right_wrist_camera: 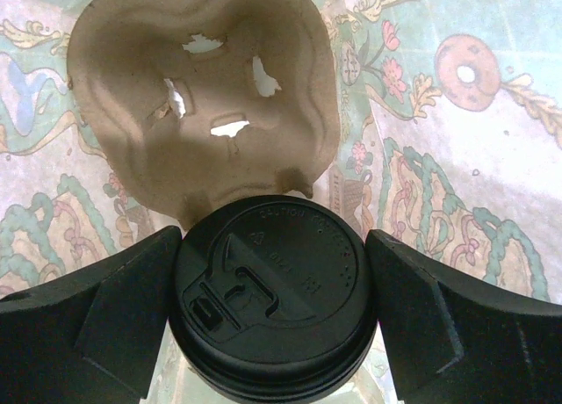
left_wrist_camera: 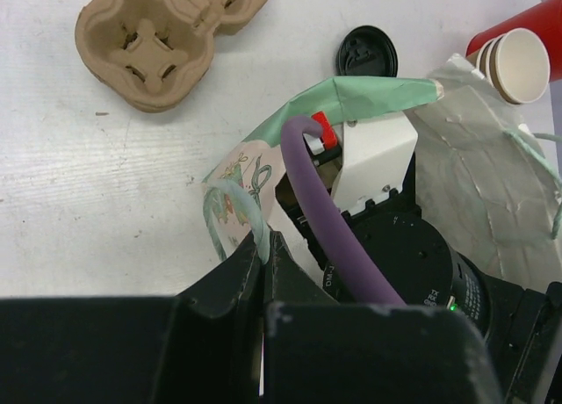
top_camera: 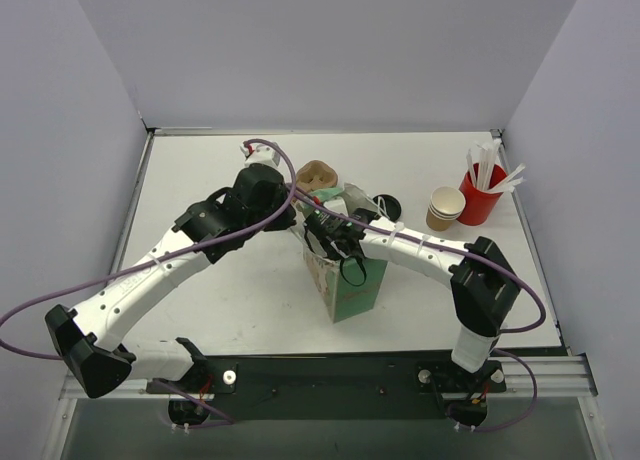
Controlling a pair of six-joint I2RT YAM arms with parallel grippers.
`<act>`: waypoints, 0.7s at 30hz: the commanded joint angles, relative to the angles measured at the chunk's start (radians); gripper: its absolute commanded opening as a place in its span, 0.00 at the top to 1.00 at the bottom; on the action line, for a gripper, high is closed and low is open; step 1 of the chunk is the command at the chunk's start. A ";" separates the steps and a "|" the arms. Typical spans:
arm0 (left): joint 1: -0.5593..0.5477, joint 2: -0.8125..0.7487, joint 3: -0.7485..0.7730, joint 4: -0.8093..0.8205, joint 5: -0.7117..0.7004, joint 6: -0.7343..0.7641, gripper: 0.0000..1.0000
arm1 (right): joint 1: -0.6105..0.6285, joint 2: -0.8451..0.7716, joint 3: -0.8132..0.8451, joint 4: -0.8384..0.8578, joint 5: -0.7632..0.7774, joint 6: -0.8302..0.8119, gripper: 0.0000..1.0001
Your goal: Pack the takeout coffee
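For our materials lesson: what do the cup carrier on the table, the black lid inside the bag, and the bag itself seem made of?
Cup carrier: probably moulded paper pulp; matte brown, fibrous, softly rounded edges.
Black lid: likely plastic; smooth, faint sheen, crisp embossed lettering.
Bag: apparently printed paper, matte; it holds sharp creases and folds.

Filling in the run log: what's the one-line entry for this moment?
left gripper: shut on paper bag handle | right gripper: inside bag, jaws flanking lidded takeout coffee, grip unclear | pulp carrier: in bag
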 commanded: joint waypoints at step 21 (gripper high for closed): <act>0.035 0.023 0.058 -0.071 0.081 0.058 1.00 | -0.026 -0.003 -0.024 -0.153 -0.027 -0.042 0.16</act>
